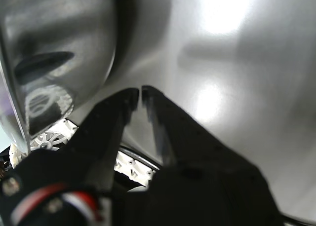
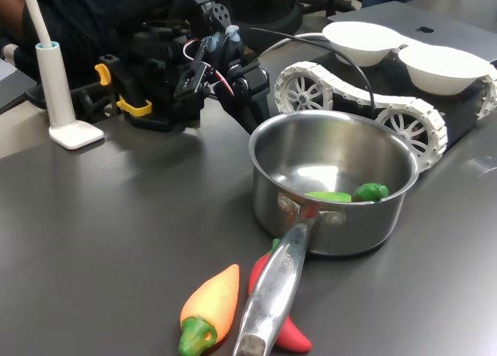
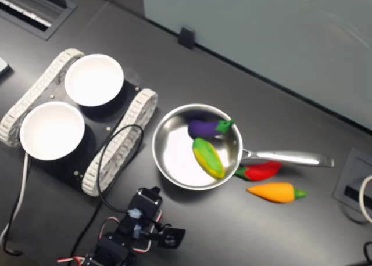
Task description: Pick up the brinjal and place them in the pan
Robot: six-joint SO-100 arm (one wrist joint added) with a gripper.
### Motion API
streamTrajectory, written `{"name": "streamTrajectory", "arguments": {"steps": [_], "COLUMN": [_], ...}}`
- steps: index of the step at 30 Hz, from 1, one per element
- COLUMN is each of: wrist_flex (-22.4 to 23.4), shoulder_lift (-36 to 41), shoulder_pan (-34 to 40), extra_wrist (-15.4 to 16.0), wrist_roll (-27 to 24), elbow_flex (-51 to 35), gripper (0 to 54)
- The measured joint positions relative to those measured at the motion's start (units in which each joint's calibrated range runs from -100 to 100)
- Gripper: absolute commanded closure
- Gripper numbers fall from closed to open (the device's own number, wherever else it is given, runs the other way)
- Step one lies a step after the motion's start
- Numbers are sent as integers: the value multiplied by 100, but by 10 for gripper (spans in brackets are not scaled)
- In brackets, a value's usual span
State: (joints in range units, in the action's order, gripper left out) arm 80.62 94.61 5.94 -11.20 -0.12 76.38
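Second exterior view, brinjal point(image 3: 204, 127) and yellow-green vegetable point(image 3: 208, 157) inside pan point(image 3: 168, 132), pincer point(image 1: 137, 94) together, empty.

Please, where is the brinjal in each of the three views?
Wrist view: the brinjal is not in it.
First exterior view: only the brinjal's green cap shows inside the pan, near the first exterior view's right wall.
Second exterior view: brinjal inside the pan, by its far rim.
Shared landmark: the pan.
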Motion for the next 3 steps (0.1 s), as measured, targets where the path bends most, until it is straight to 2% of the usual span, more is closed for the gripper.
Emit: {"name": "streamTrajectory", "arguments": {"steps": [3], "wrist_flex": [0], "shoulder_lift": [0], "shoulder_pan": [0], "extra_wrist": [0], "wrist_roll": [0], "elbow_flex": [0], "gripper": [534]}}
